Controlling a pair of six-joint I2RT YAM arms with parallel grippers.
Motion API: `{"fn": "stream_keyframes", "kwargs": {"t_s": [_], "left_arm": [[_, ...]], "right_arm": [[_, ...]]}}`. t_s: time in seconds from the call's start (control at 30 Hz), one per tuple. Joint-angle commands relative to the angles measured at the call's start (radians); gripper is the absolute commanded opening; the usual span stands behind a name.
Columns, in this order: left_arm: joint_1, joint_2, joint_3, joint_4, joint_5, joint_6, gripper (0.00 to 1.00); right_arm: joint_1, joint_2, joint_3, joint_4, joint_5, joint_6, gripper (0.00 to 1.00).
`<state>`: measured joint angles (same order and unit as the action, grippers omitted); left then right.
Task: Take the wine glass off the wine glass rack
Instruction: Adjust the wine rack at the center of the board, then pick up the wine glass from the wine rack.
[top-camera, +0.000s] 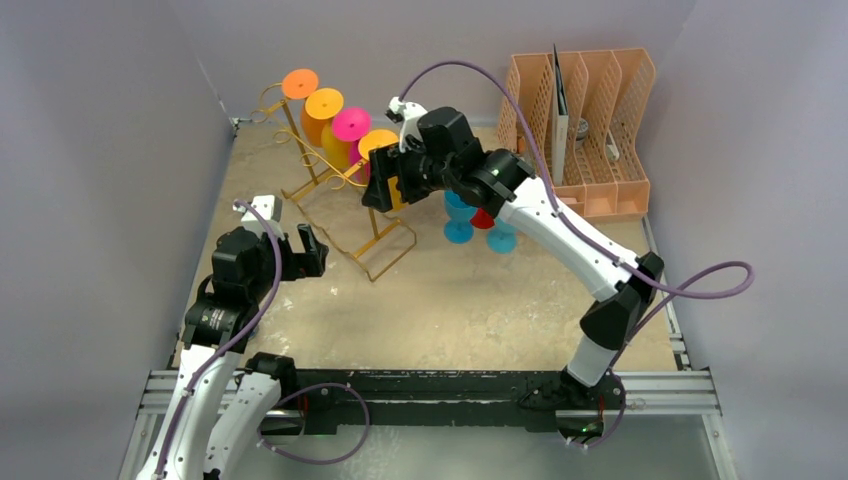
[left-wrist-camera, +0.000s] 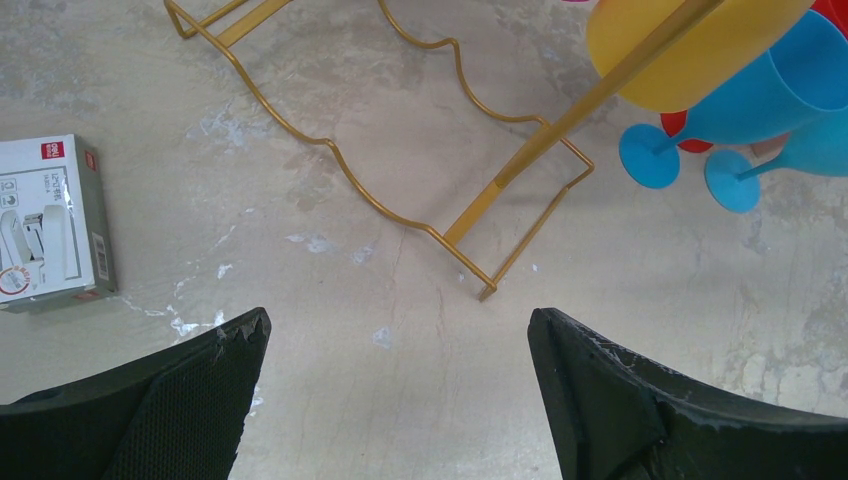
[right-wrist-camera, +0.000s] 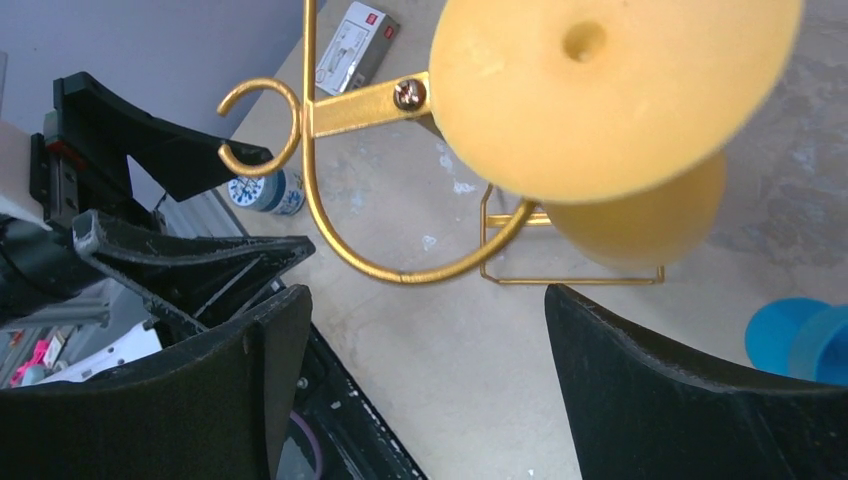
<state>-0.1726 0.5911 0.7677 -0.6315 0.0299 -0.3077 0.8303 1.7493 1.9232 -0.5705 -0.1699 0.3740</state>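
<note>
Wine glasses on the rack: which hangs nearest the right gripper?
The yellow glass at the rack's near end, beside the pink glass; the open right gripper faces it.

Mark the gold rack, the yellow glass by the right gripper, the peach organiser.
gold rack (left-wrist-camera: 545, 142): left wrist view, post
yellow glass (right-wrist-camera: 600, 90): right wrist view, foot
peach organiser (top-camera: 637, 110): top view, right wall

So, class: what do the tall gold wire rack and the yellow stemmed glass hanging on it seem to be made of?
Tall gold wire rack: probably metal, glossy gold finish; thin bent rod and a screwed flat bar. Yellow stemmed glass: likely plastic, not glass; opaque, matte, with a moulding dimple in its foot.
</note>
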Motion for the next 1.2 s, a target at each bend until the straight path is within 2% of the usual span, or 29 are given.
{"fn": "stream_keyframes", "kwargs": {"t_s": [0.0, 0.1, 0.2, 0.33, 0.4, 0.5, 0.67, 0.83, 1.17], "left_arm": [[-0.002, -0.001, 0.037, 0.016, -0.006, -0.013, 1.0], [-0.002, 0.001, 0.038, 0.015, -0.003, -0.012, 1.0], [-0.002, 0.0, 0.038, 0.013, -0.002, -0.012, 1.0], [-0.002, -0.001, 0.038, 0.014, -0.002, -0.011, 1.0], [-0.002, 0.0, 0.039, 0.013, -0.002, -0.011, 1.0], [-0.002, 0.0, 0.038, 0.016, -0.001, -0.01, 1.0], [-0.002, 0.0, 0.039, 0.015, 0.001, -0.008, 1.0], [-0.002, -0.001, 0.038, 0.015, -0.002, -0.008, 1.0], [-0.002, 0.011, 0.038, 0.021, 0.01, -0.007, 1.0]], "right_arm": [[0.001, -0.105, -0.056, 0.073, 0.065, -0.02, 0.89], [-0.011, -0.129, -0.073, 0.08, 0.087, -0.015, 0.9], [-0.061, -0.138, -0.066, 0.082, 0.042, 0.04, 0.88], [-0.189, -0.12, -0.062, 0.156, -0.157, 0.179, 0.77], [-0.213, -0.091, -0.022, 0.158, -0.215, 0.204, 0.76], [-0.224, -0.032, 0.066, 0.127, -0.228, 0.216, 0.75], [-0.236, 0.063, 0.166, 0.119, -0.268, 0.275, 0.65], [-0.241, 0.111, 0.197, 0.113, -0.228, 0.297, 0.59], [-0.246, 0.123, 0.197, 0.139, -0.251, 0.31, 0.19]]}}
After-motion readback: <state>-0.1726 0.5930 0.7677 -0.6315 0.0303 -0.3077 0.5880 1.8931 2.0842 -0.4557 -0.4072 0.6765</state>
